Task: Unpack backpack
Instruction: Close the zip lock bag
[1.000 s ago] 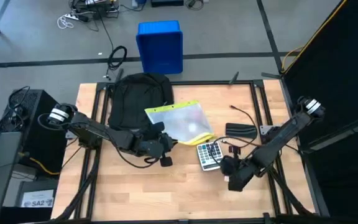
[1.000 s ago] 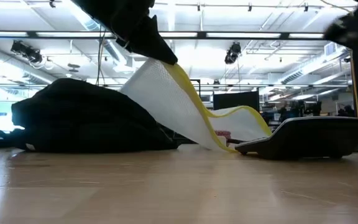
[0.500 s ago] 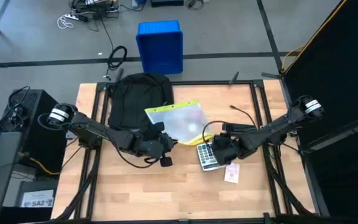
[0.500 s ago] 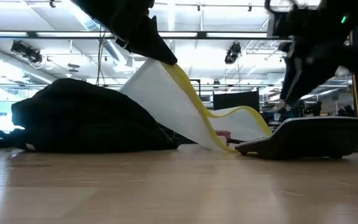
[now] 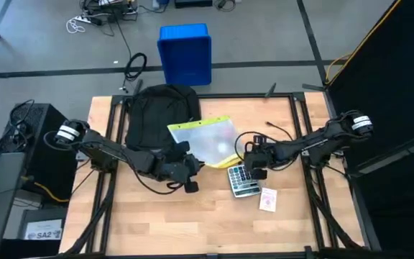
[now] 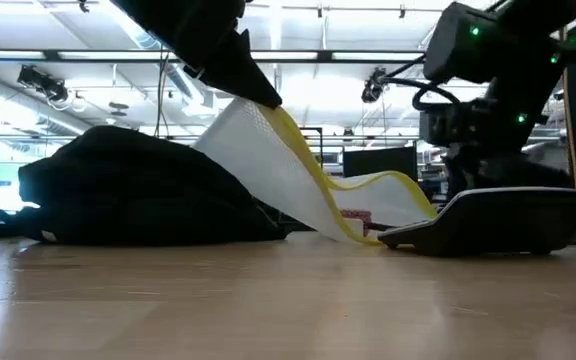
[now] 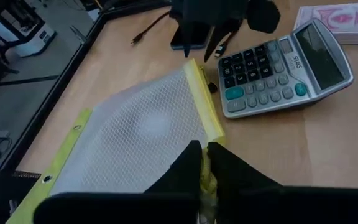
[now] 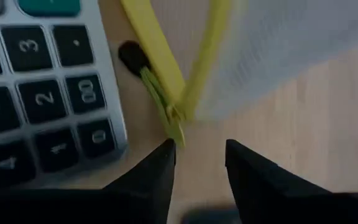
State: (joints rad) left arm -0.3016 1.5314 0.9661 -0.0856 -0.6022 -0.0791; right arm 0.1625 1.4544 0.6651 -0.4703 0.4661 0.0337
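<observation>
Backpack, large, black, soft fabric, lies behind your left gripper, which is clamped on the translucent yellow-edged mesh pouch; your right gripper, fingers apart, hovers beside the grey calculator.

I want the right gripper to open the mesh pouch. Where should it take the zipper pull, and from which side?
Grip the small black-tipped zipper pull lying flat between the calculator and the pouch corner. Come from above, probably with fingers astride its thin cord; the open right gripper is just short of it, and the left gripper clamps the yellow edge.
</observation>
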